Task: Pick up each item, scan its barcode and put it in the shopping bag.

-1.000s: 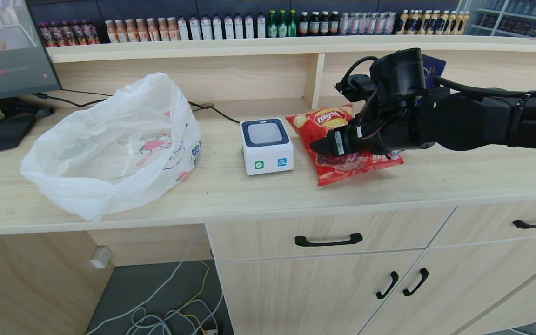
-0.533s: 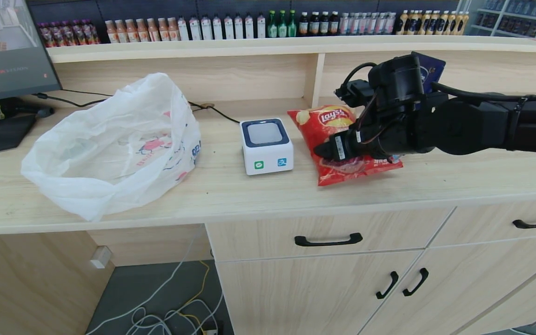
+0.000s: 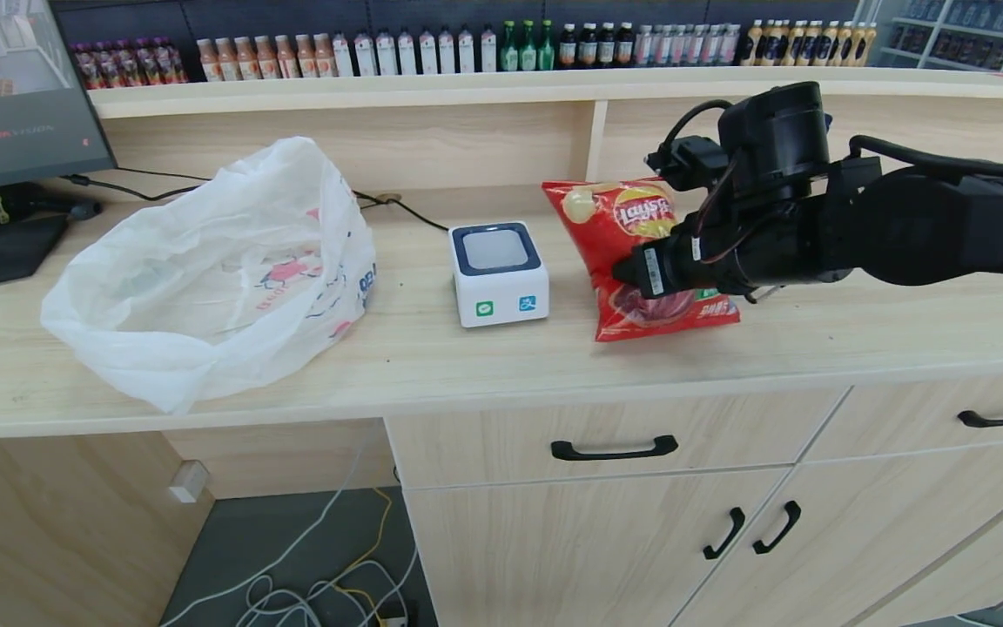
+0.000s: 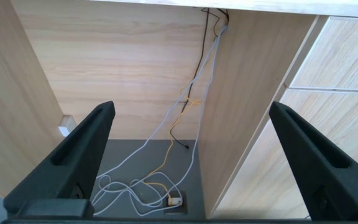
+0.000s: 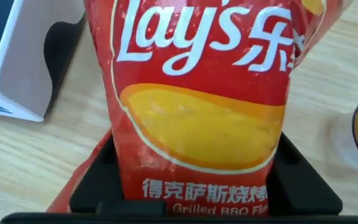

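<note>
My right hand [image 3: 632, 274] is closed on the chips [image 3: 632, 218], one finger on each long side of the pack, pinching it near its lower end. The right wrist view makes the grip plain: the dark fingers [image 5: 98, 174] flank the chips [image 5: 197, 93] and the printed front faces the camera. I see no barcode on this face, so I judge it is on the back.

From the head view the pack runs lengthwise away from my hand, its top tipped up toward the back shelf and its bottom corner low by the table [image 3: 467, 357]. I cannot tell whether that corner touches the wood.

The scanner [image 3: 498, 272] stands just to the left of my hand, close beside the chips but not touching them, with its window facing up. The wrist view catches its white corner [image 5: 11, 68] beside the pack. Farther left, well past the scanner, the shopping bag [image 3: 205, 261] slumps open on the table.

The coming move goes up and to the right, and the right arm is the nearer one. I judge the pack must be turned face-down over the window before it goes on to the bag.

My left hand [image 4: 191, 109] hangs below the table with fingers spread wide, holding nothing, above loose cables on the floor.
</note>
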Motion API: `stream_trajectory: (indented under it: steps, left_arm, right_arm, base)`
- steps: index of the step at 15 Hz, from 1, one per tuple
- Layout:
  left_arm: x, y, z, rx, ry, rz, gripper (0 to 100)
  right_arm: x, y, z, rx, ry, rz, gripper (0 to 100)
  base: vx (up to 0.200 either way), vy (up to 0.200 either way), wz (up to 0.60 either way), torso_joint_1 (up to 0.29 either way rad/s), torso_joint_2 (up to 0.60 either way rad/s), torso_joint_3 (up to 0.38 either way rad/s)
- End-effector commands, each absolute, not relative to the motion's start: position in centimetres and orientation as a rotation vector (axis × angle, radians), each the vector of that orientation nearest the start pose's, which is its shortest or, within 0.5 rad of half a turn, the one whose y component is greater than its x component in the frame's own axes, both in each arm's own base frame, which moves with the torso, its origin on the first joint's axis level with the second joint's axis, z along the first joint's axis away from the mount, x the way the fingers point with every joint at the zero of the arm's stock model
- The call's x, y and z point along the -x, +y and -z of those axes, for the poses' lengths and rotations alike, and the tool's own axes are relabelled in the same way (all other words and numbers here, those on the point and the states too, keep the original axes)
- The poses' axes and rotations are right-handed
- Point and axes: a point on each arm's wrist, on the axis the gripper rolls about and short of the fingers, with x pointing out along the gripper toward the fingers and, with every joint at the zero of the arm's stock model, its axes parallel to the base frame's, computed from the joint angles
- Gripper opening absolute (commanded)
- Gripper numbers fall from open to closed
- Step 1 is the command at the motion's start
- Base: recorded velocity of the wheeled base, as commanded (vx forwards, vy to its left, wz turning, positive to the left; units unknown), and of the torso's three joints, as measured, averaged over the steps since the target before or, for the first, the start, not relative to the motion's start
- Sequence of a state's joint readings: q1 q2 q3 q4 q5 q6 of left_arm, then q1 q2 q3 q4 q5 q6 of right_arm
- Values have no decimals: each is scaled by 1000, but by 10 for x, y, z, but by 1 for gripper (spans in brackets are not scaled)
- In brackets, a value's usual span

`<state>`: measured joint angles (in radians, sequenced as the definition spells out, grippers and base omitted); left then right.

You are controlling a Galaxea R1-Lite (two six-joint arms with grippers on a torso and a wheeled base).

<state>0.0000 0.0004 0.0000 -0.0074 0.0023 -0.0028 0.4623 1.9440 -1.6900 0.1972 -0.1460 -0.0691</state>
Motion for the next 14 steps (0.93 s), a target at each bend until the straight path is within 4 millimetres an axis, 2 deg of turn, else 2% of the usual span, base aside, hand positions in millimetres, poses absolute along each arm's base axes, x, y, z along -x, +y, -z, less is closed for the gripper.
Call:
stream_trajectory:
  steps: [1,5,9,14]
  left_arm:
    - [23,0,-76,3,-8,-3,100]
    - [23,0,-76,3,-8,-3,100]
    - [23,0,-76,3,-8,-3,100]
    - [23,0,-76,3,-8,-3,100]
  right_arm:
    - [-335,164,-277,196,393,-326,0]
    - [-314,153,-285,194,387,-327,0]
    - [-298,146,-302,168,339,-329,0]
    - [-270,135,-307,156,302,-341,0]
  base:
    - [0,0,0,0,0,0]
    - [0,0,0,0,0,0]
    - [0,0,0,0,0,0]
    - [0,0,0,0,0,0]
